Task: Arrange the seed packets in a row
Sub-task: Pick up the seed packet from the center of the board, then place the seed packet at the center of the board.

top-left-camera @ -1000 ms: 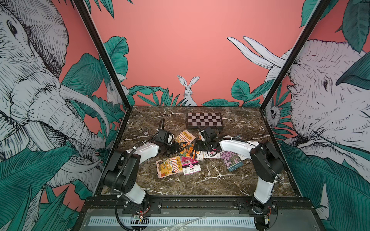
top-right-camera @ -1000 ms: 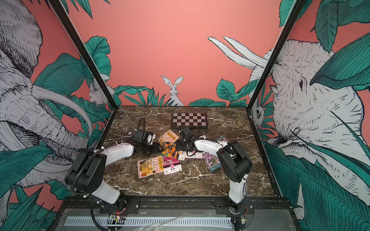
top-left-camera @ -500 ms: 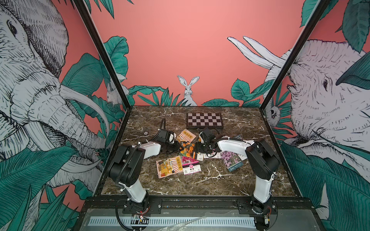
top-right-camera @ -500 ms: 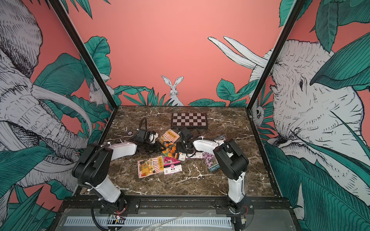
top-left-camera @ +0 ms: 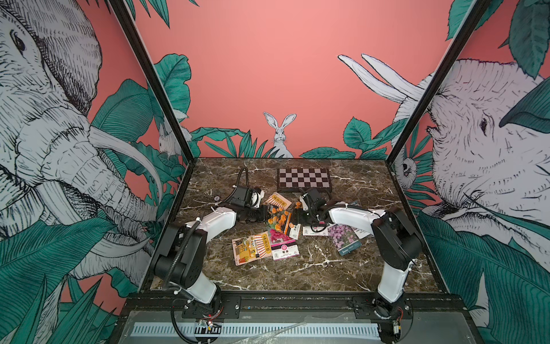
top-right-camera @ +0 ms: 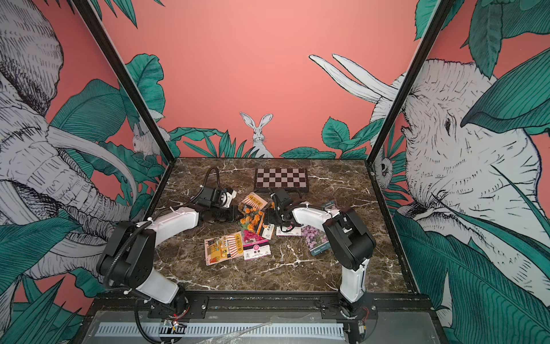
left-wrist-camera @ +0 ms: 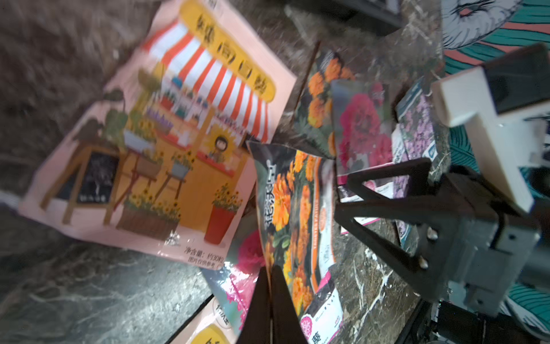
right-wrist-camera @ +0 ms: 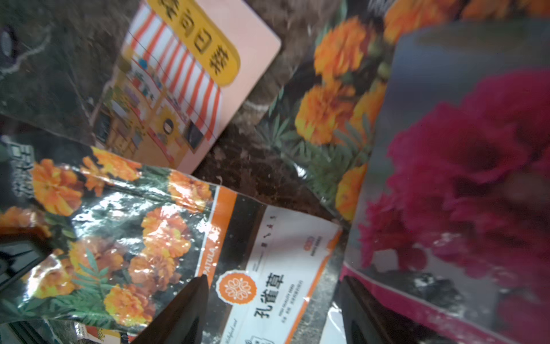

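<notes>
Seed packets [top-left-camera: 282,238] are lying overlapped at the table's middle, not yet rowed. Beyond the striped shop packet [top-left-camera: 251,248], the left pincer [left-wrist-camera: 270,274] is clamping the marigold packet [left-wrist-camera: 297,208] by its edge, likely peeling it free; the right pincer [right-wrist-camera: 273,280] is gaping wide over its label end.

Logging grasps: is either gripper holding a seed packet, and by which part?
The left gripper pinches the marigold packet by the edge of its flower-picture end, opposite the white label. The right gripper is open over that label end, holding nothing.
</notes>
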Robot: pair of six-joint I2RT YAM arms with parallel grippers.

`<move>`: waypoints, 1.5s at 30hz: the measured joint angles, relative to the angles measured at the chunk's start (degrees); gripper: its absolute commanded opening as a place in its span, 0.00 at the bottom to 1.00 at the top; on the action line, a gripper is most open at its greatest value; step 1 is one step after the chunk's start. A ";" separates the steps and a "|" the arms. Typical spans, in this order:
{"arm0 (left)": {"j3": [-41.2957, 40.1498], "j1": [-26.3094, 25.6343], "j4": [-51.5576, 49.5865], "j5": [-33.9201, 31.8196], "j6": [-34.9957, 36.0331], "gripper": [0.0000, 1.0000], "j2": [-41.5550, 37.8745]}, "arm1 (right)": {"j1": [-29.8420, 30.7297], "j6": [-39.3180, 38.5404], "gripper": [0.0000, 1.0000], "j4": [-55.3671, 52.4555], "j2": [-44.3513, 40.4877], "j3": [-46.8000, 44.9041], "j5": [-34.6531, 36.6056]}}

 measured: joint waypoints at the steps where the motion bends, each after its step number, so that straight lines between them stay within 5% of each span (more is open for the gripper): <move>1: 1.64 0.00 -1.73 -0.28 2.27 0.00 -0.92 | -1.31 -1.92 0.82 0.33 -0.98 0.15 -0.85; 4: 6.16 0.02 -5.68 -1.07 8.79 0.00 -3.15 | -4.35 -8.52 0.99 0.22 -2.80 2.54 -3.78; 10: 15.67 0.00 -10.69 -0.90 20.79 0.00 -4.66 | -5.53 -24.17 0.99 -0.26 -2.95 12.09 -10.38; 17: 22.12 0.00 -13.18 1.20 28.87 0.00 -4.00 | -7.02 -33.77 0.94 0.42 0.39 21.16 -19.23; 23: 24.13 0.00 -13.60 3.19 30.91 0.00 -1.84 | -7.69 -39.67 0.69 -1.07 4.63 24.65 -24.72; 31: 24.26 0.02 -13.75 1.95 31.06 0.00 -1.18 | -8.57 -41.92 0.10 -1.57 5.51 24.52 -30.32; 35: 24.26 0.00 -12.98 0.28 30.18 0.02 -1.16 | -9.14 -41.05 0.00 -0.37 5.35 23.41 -32.68; 40: 24.22 -0.20 -11.19 -7.50 23.45 0.75 -1.16 | -9.14 -36.79 0.00 2.99 3.61 18.69 -32.20; 43: 22.73 -0.20 -8.76 -13.57 16.81 0.97 -1.40 | -9.14 -30.53 0.00 6.03 2.16 15.41 -30.49; 45: 19.93 -0.07 -6.03 -14.82 12.35 0.99 -1.88 | -9.25 -25.20 0.00 9.18 0.94 13.14 -29.11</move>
